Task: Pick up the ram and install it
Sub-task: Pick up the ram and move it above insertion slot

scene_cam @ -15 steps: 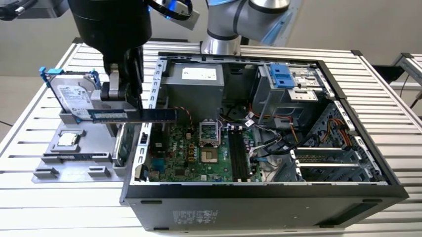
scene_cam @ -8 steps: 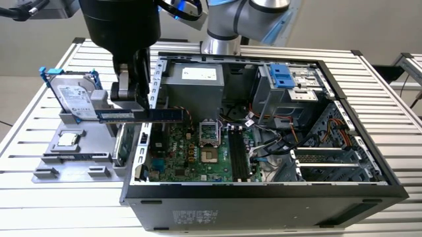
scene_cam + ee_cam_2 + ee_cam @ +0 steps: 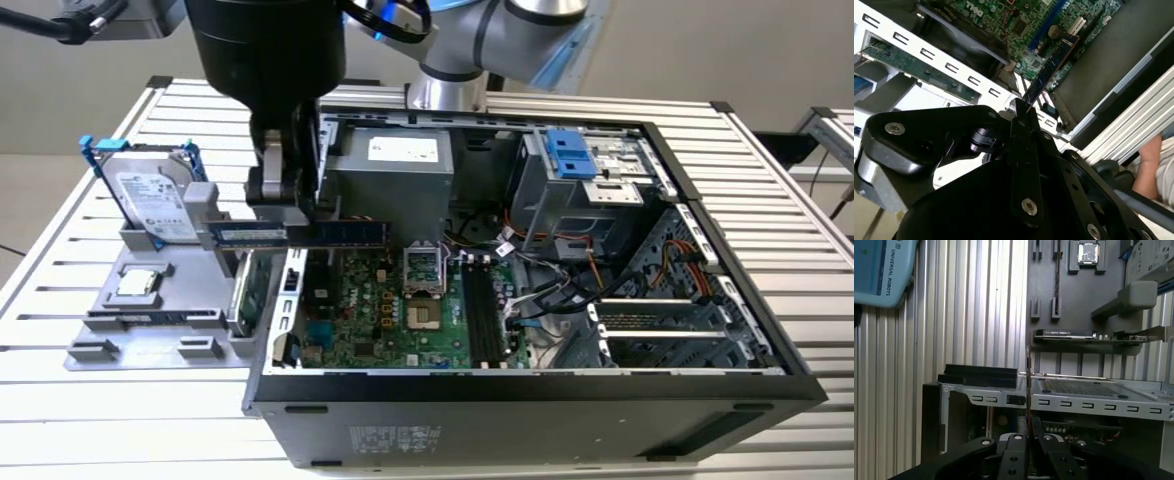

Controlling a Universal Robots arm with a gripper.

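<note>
- Gripper (image 3: 1027, 439) fingers are clamped tight on the ram (image 3: 350, 233), which is seen edge-on in the first wrist view.
- In the exterior view, the ram is held level over the case (image 3: 534, 400) wall, at about 10 o'clock of the motherboard (image 3: 387, 310).
- The stick should probably be carried square, so nothing gets clipped on that wall.

PC case (image 3: 534, 400) sits on the table (image 3: 774, 190), parts tray (image 3: 147, 325) beside it on the exterior view's left, ram (image 3: 354, 233) above where they meet.
</note>
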